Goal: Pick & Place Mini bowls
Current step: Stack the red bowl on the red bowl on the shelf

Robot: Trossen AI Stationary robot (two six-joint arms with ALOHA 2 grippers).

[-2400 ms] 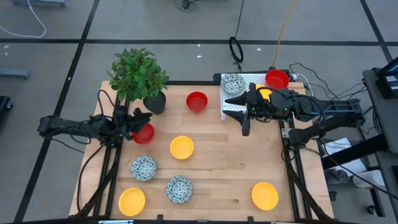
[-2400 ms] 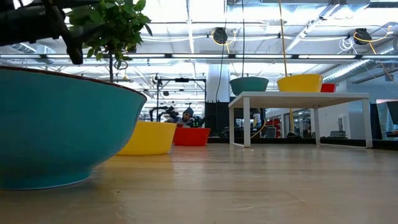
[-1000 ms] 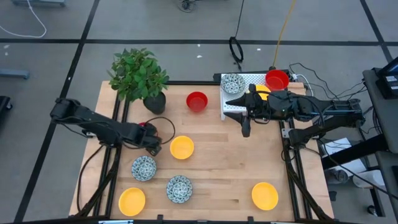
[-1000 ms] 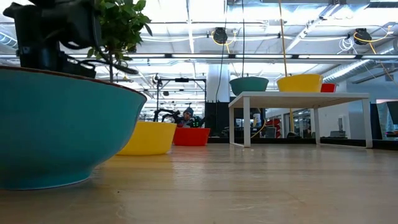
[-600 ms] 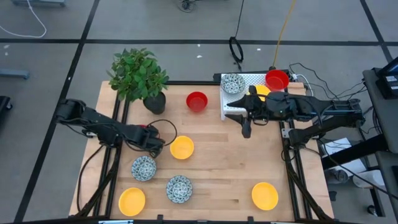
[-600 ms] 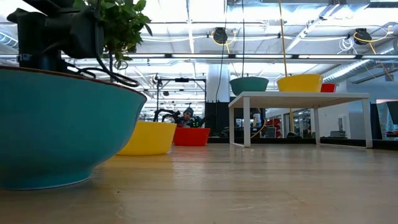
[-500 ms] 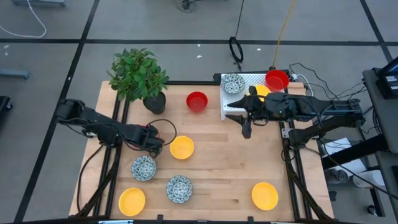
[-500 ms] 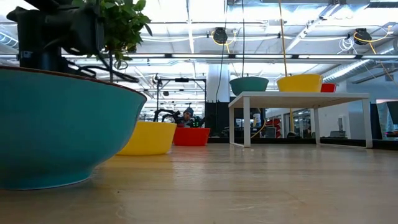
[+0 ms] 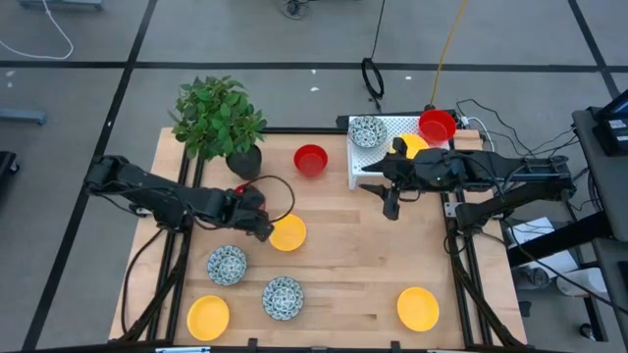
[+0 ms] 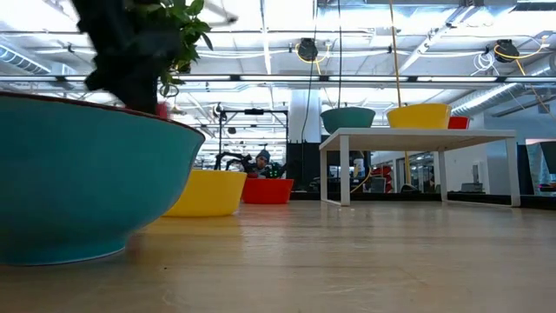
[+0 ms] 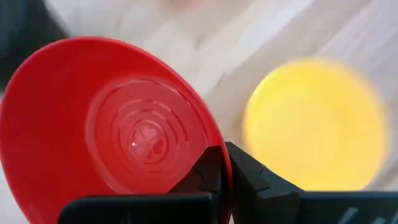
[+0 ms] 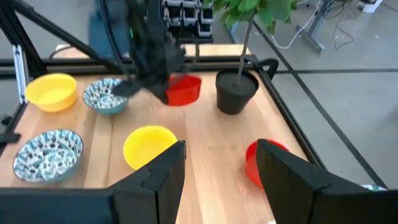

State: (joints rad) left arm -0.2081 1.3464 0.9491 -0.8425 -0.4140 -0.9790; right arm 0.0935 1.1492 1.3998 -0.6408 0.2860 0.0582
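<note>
My left gripper is shut on a red mini bowl, which also shows in the right wrist view, over the table's left middle next to a yellow bowl. My right gripper hangs open beside the white rack, with nothing between its fingers. Another red bowl, two patterned bowls and three yellow bowls rest on the table. The rack carries a patterned, a red and a yellow bowl. My left gripper pinches the red bowl's rim with one finger inside the bowl and one outside. The fingers come steeply from above, slanting toward the table's right side. The bowl is lifted clear of the table and tilted, its hollow facing the wrist.
A potted plant stands at the far left corner, close behind the left arm. A loop of cable arcs beside the left wrist. In the low view a large teal bowl wall fills the left foreground.
My left gripper has come down and gone toward the table's right edge, nearer the yellow bowl. The red bowl, which lay on the table by the plant, has come up off the wood in its grip and now hangs tilted.
</note>
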